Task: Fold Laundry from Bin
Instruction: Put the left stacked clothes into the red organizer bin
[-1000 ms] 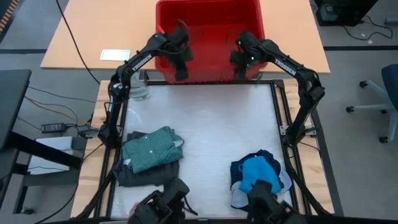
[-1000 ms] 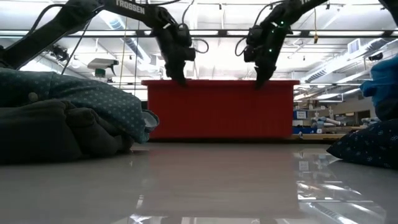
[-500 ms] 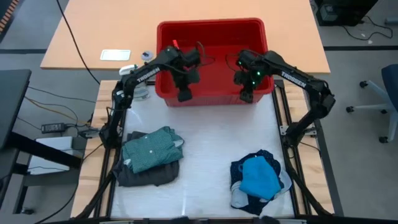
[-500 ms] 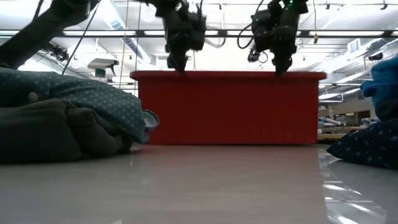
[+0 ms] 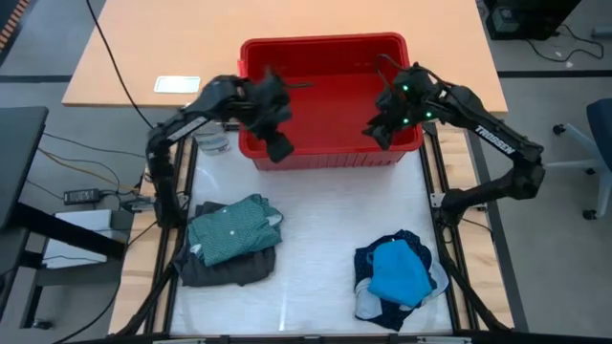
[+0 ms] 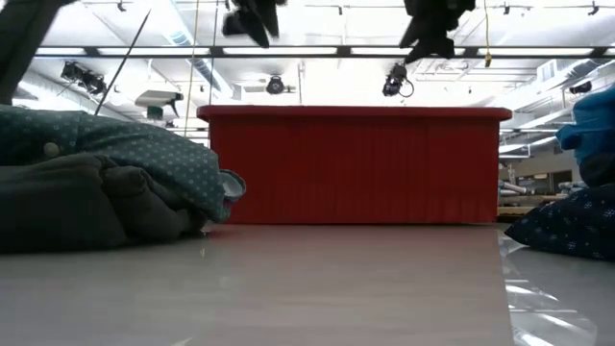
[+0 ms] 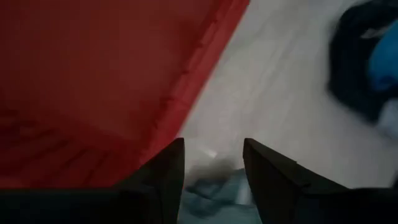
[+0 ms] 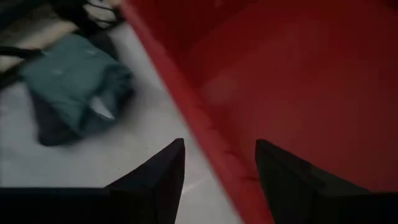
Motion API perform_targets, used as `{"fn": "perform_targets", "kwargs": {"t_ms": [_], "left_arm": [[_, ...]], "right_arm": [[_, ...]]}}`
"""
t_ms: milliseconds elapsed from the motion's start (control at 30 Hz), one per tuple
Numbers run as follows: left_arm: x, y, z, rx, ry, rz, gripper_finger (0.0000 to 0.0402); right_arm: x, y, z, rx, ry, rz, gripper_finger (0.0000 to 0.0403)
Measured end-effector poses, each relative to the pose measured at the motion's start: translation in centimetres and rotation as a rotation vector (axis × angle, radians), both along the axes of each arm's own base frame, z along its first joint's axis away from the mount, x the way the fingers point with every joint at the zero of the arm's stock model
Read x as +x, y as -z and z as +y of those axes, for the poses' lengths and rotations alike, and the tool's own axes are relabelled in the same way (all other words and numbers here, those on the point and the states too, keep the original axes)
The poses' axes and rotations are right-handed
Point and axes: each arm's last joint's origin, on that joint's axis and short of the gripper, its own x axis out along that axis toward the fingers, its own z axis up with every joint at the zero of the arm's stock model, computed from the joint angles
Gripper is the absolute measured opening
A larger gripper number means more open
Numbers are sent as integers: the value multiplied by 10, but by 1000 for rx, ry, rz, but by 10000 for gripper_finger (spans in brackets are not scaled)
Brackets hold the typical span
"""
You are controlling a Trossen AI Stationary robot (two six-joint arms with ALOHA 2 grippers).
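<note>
The red bin (image 5: pixel 330 143) stands at the table's far middle, its near part on the white mat; only red shows inside it. My left gripper (image 5: pixel 277 145) hangs open above the left part of the bin's near rim (image 7: pixel 193 81). My right gripper (image 5: pixel 381 132) hangs open above the right part of that rim (image 8: pixel 186 99). In the low view both grippers, left (image 6: pixel 252 24) and right (image 6: pixel 430 34), are clear above the bin (image 6: pixel 356 163). Laundry lies in two piles. A teal dotted shirt (image 5: pixel 232 229) sits on a dark grey piece (image 5: pixel 225 269) near left. Bright blue, navy and white pieces (image 5: pixel 397 272) sit near right.
The white mat (image 5: pixel 320 229) has free room between the two piles. A tan table (image 5: pixel 143 53) lies behind the mat, with a white card (image 5: pixel 177 84) on it. A clear object (image 5: pixel 215 143) stands at the mat's far left corner. An office chair (image 5: pixel 593 143) is beyond the right edge.
Both grippers, at the bin's near rim, came toward the table's near edge, and the bin slid with them onto the mat. Then both rose clear of the rim, their wrists rolling. The bin stays where it was slid.
</note>
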Motion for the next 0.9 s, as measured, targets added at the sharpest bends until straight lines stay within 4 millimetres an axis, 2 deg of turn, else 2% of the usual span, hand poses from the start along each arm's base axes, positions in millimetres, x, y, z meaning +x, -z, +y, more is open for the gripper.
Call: {"fn": "perform_targets", "kwargs": {"t_ms": [133,267,600,767,900], "left_arm": [[-19,-26,-39,0,-97,-88,169],[-28,-39,-79,14,-169,-146,169],[-27,-38,-167,-57,-264,-217,169],[-30,-6,-208,-110,-354,-128,169],[-48,26,-227,-131,-411,-6,169]], "right_arm": [[10,1,11,104,-12,-39,201],[26,16,26,204,-58,-69,201],[52,48,79,362,-212,-246,201],[60,56,99,369,-276,-294,201],[68,61,111,368,-350,-339,201]]}}
